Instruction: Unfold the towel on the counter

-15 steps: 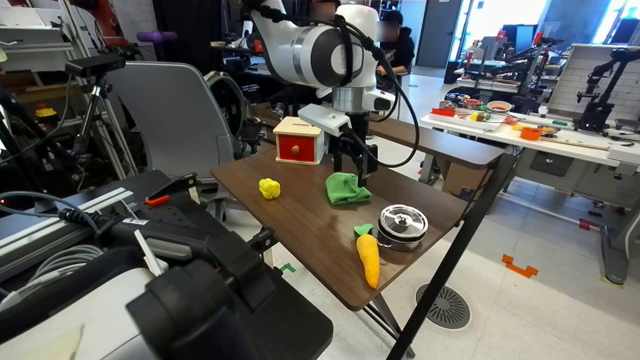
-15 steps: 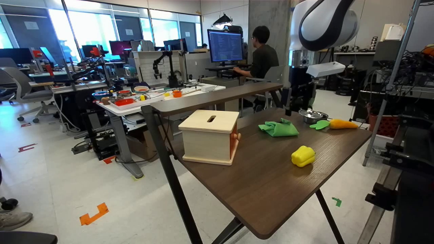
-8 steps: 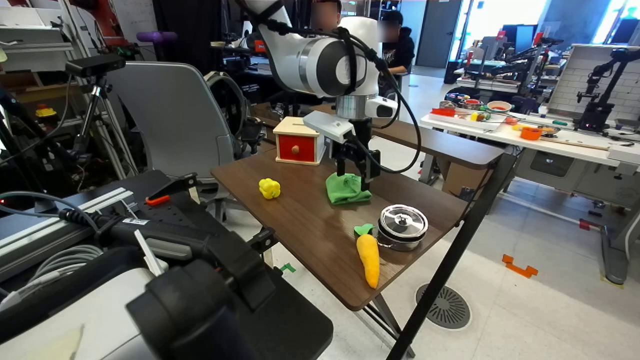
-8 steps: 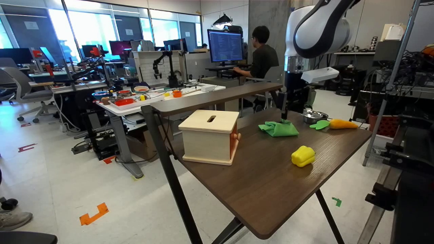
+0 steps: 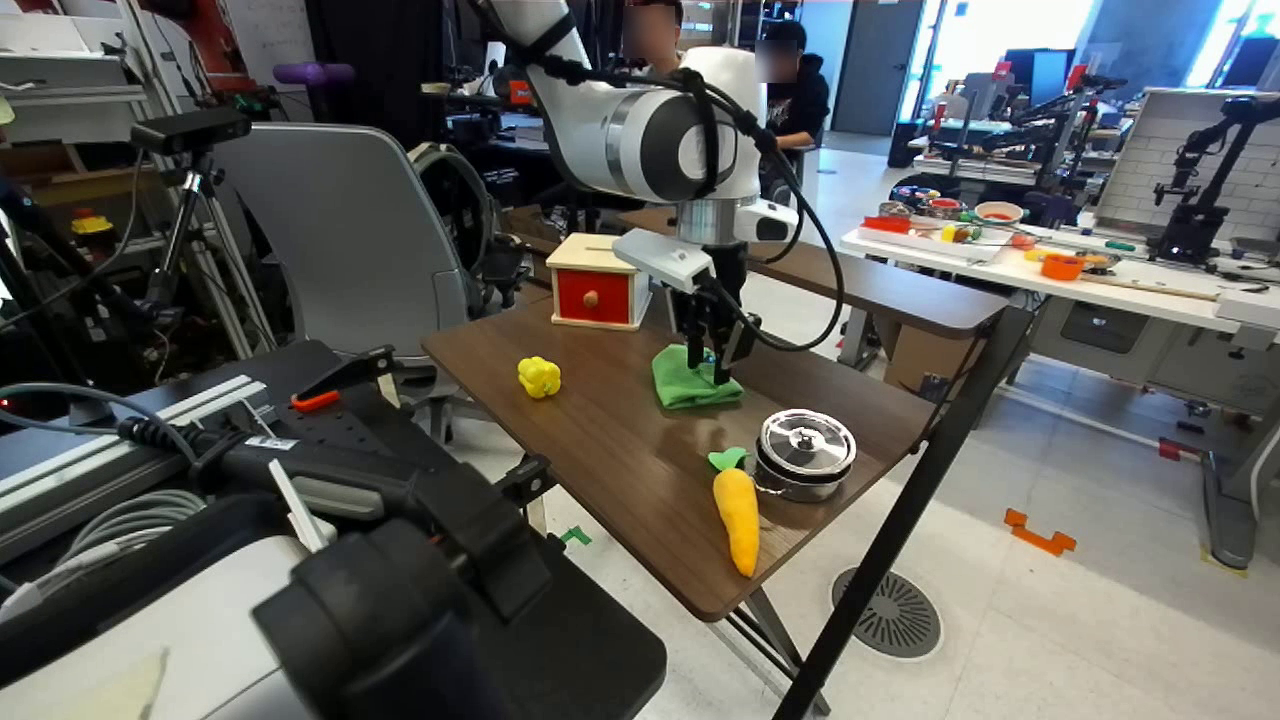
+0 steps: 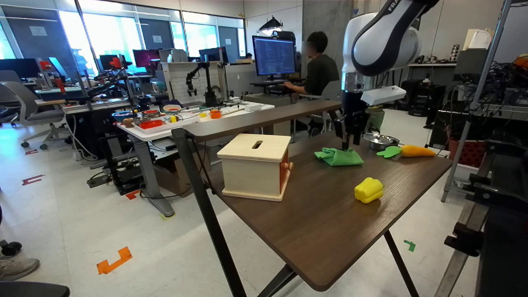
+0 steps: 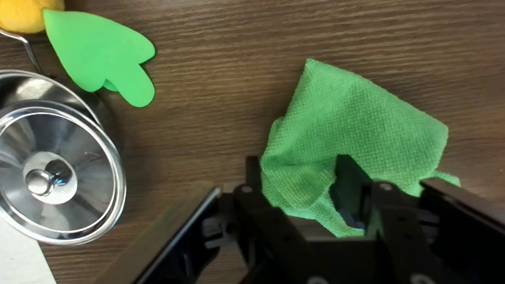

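End effector point(image 7: 298, 177) pointing down, the arm point(image 5: 665, 145) hangs over the table point(image 6: 321, 235) at the green towel point(image 7: 371, 126). Its two fingers point(image 7: 349, 193) stand apart with a moderate gap, and in the wrist view a small fold of the towel lies within that gap. One finger is at the towel's edge, on the side toward the pot point(image 5: 805, 488); the other stands over the cloth and appears to touch it with its tip. Whether the fold is pinched at all, I cannot tell. The towel lies on the table, doubled over into a compact shape, with one corner pointing away from the end effector in the wrist view. In both exterior views it sits between the wooden box point(image 6: 251, 175) and the pot. The box shows a red drawer point(image 5: 575, 295) in an exterior view. The pot carries a shiny lid point(image 7: 75, 157). Just beside the pot lies a carrot point(image 5: 738, 520), its green leaf point(image 7: 102, 51) on the end nearer the towel. A yellow pepper point(image 6: 369, 190) rests on the table, well apart from the towel. In the background of an exterior view, a person point(image 6: 324, 74) in dark clothes sits facing a monitor point(image 6: 273, 56).
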You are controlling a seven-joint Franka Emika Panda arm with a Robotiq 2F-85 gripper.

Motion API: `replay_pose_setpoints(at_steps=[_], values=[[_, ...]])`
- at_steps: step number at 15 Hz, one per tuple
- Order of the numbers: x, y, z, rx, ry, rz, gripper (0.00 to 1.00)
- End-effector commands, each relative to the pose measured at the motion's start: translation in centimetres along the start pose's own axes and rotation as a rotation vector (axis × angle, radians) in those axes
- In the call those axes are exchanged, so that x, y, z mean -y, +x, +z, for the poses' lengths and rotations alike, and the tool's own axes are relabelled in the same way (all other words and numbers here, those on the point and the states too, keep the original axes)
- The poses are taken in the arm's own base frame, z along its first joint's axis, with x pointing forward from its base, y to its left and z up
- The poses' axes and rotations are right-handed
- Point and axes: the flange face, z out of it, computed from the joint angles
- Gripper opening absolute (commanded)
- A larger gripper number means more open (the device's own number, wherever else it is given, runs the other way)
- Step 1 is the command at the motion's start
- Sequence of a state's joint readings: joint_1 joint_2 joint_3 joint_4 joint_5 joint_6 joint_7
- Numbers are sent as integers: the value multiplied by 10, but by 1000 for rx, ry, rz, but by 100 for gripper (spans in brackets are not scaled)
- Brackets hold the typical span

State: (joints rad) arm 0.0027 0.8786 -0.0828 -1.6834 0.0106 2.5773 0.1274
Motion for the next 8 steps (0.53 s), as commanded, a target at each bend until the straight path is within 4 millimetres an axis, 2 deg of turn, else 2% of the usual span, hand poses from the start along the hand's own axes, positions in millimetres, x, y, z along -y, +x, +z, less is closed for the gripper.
replay_pose_setpoints(at_steps=[1, 4, 8], values=[[2, 9, 6, 13, 12, 3, 22], [2, 11, 11, 17, 11, 2, 0], [-1, 12, 12, 15, 8, 7, 0]])
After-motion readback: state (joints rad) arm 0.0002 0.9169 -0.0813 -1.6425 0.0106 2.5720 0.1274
